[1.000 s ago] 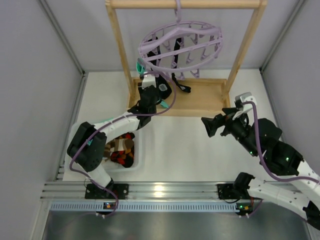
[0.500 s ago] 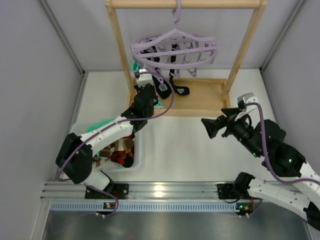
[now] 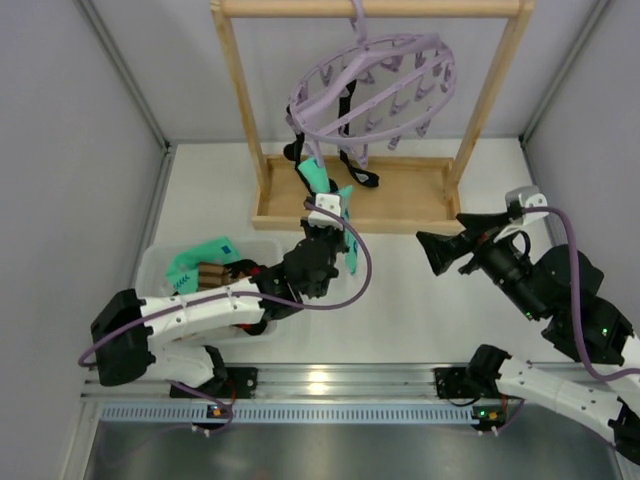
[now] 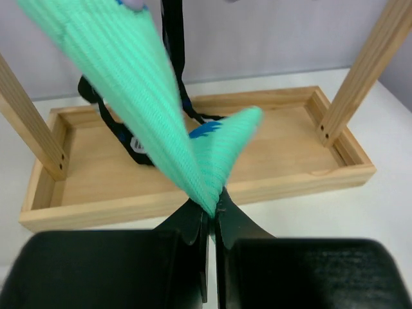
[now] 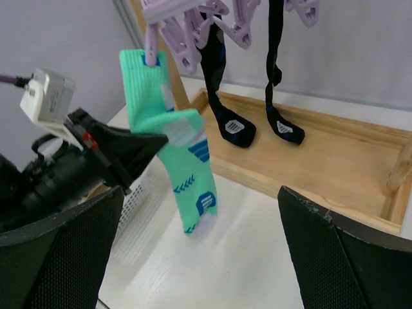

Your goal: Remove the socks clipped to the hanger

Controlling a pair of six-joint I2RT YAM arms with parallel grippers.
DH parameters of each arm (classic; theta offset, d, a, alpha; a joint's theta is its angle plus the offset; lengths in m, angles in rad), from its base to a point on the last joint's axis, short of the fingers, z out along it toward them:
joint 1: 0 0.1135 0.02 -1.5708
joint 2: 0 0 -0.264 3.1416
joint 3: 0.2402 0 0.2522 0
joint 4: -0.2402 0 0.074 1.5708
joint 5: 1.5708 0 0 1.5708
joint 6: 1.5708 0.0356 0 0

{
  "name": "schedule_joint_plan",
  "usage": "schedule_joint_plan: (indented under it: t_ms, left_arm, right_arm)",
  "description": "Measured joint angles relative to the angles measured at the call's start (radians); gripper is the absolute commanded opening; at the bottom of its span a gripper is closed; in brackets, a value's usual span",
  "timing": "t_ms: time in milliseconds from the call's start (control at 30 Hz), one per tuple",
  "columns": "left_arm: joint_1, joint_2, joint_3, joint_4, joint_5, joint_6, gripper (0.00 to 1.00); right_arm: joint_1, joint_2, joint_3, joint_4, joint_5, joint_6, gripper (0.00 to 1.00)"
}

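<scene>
Step in hand: pulling the mint-green sock off the lilac hanger.

- Gripping it mid-length with the left claw, clenched tight on a fold of the knit.
- Hanging by its cuff from a lilac clip, toe end dangling free above the worktop, just in front of the wooden rack.
- Judging by the tilted ring, loading the hook as much as the clip.
- Pull along the sock's length, down and toward the near edge, in one steady draw. Expect stretch before the clip lets go.
- Avoid sideways drag: risks swinging the ring into the two black socks or lifting the hook off the bar.
- After release, drop into the white bin at left, beside the mint sock in the bin.
- Holding the right claw spread open and empty, right of the rack, well apart from the hanger. Could steady the ring if needed.
</scene>
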Motion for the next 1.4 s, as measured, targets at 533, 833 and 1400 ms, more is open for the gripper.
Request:
schedule_joint_plan:
  t_ms: [533, 833, 1400]
  left_arm:
    - [-0.195, 0.188, -0.008, 0.016, -0.243, 0.01, 0.0]
    - [-0.235, 0.241, 0.019, 0.034, -0.339, 0.035, 0.0]
    - [-0.245, 0.259, 0.029, 0.035, -0.349, 0.034, 0.0]
  right_arm:
    - [0.0, 0.297, 0.282, -0.056, 0.081, -0.021, 0.99]
    - [0.0, 0.545, 0.485, -0.101, 0.066, -0.053, 0.91]
    - [0.0, 0.909, 0.695, -0.148, 0.1, -0.152, 0.77]
